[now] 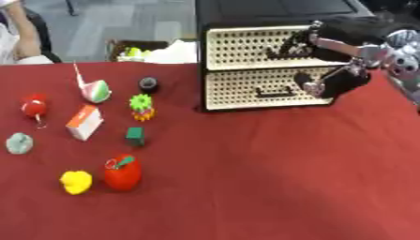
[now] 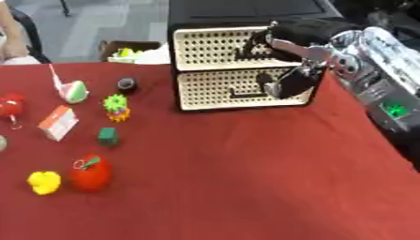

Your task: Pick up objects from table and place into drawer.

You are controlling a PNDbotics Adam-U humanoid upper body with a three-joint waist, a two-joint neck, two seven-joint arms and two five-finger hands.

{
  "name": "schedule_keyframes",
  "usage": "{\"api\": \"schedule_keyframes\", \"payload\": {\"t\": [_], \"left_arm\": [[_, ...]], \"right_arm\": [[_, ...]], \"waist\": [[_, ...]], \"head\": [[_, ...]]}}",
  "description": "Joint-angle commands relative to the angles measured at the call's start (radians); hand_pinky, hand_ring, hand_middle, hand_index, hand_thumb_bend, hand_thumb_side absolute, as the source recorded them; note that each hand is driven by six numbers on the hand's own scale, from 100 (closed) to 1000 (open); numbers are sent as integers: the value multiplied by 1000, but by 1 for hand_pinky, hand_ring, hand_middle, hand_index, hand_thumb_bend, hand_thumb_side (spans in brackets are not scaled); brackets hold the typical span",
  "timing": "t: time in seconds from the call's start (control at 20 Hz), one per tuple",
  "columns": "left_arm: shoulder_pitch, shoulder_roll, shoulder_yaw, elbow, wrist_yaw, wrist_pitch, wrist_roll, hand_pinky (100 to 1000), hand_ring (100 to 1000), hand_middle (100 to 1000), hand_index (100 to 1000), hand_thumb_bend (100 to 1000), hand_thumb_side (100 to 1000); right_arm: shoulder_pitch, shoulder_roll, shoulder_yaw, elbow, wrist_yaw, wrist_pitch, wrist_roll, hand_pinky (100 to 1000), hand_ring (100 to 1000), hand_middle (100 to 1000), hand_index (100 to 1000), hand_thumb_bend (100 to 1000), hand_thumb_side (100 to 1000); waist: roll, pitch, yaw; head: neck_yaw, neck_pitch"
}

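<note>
I see a red-clothed table (image 1: 271, 178); left of the two-drawer cabinet (image 1: 262, 70) lie a black cap (image 1: 148, 84), green gear toy (image 1: 142, 107), green cube (image 1: 135, 136), red apple (image 1: 122, 172), yellow toy (image 1: 76, 182), and orange-white carton (image 1: 85, 122)

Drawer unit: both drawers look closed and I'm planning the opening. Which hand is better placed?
Right. The right hand is already at the drawer unit's front by the handles; the left hand shows in neither view.

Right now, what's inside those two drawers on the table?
Both drawers of the drawer unit look closed, so their contents are hidden behind the perforated fronts. The right hand is in front of them, near the handles, covering part of both fronts.
</note>
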Motion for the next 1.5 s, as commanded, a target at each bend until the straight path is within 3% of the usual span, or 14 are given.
{"api": "schedule_keyframes", "payload": {"t": [0.05, 0.65, 1.5], "left_arm": [[-15, 17, 1, -17, 5, 0, -4, 513, 568, 595, 740, 100, 777], [-18, 16, -1, -17, 6, -1, -7, 512, 568, 594, 739, 100, 778], [-17, 12, -1, -17, 7, 0, -7, 511, 568, 593, 737, 100, 780]], "right_arm": [[-25, -15, -14, 9, 35, 4, -9, 100, 100, 100, 869, 100, 148], [-54, 12, -5, 84, 152, 13, -9, 100, 100, 100, 868, 100, 153], [-72, 44, 6, 186, 188, -2, -2, 100, 100, 100, 846, 100, 139]], "waist": [[-1, -15, 2], [-2, -8, 8], [-5, 2, 9]], "head": [[-3, -14], [-8, -23], [-11, -28]]}}
